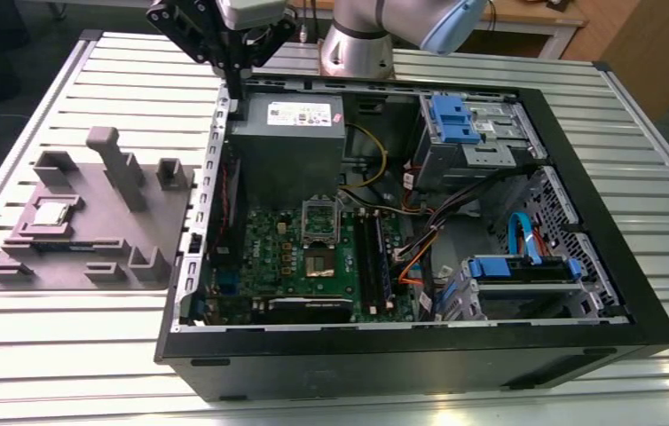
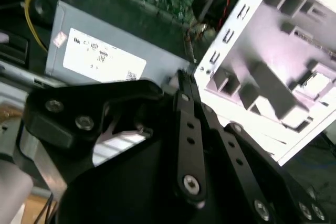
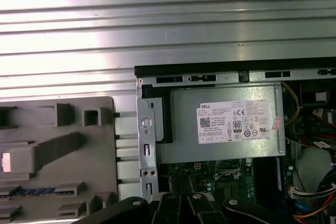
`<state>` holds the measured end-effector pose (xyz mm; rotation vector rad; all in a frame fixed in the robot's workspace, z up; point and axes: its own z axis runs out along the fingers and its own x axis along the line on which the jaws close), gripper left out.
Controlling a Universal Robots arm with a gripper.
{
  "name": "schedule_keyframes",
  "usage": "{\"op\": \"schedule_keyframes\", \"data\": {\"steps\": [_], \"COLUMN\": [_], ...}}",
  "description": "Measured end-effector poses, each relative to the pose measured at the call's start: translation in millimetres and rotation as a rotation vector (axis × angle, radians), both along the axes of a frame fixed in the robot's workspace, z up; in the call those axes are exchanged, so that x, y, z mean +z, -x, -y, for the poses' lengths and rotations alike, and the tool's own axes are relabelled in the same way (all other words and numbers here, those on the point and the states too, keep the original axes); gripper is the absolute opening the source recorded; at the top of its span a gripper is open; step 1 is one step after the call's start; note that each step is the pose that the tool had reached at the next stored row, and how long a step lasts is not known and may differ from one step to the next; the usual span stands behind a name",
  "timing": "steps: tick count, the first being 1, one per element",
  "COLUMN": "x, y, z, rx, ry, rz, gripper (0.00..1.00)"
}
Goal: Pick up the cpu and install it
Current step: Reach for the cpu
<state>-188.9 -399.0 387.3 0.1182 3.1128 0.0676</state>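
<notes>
Silver metal slats make up the table, and everything rests on it. The cpu is a small flat square with a shiny grey top. It lies flat in a grey holder tray, in the part of the tray toward the exterior view's left. The cpu lies there on its own, not in the computer.

The tray has little grey blocks on it and a tall grey post that sticks up.

Just beside the tray, on the exterior view's right, lies a big black computer case with its side open. Inside is a green board. Long black memory sticks stand on the board. Past the board sits a tall grey metal box with a white label. Deeper in the case are blue plastic parts and a bunch of colored wires.

The gripper is black. It hangs over the far edge of the case, by the corner of the grey box that is closest to the tray. Its two fingers are pressed together and they hold nothing. The gripper is well apart from the cpu. The grey robot arm stands behind the case.
</notes>
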Motion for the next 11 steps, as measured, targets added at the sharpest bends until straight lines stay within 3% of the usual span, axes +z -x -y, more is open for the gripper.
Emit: {"op": "schedule_keyframes", "data": {"steps": [11], "x": [-0.4], "y": [7.8], "z": [0.0], "rx": [0.0], "ry": [0.0], "rz": [-0.0002], "gripper": [0.1]}}
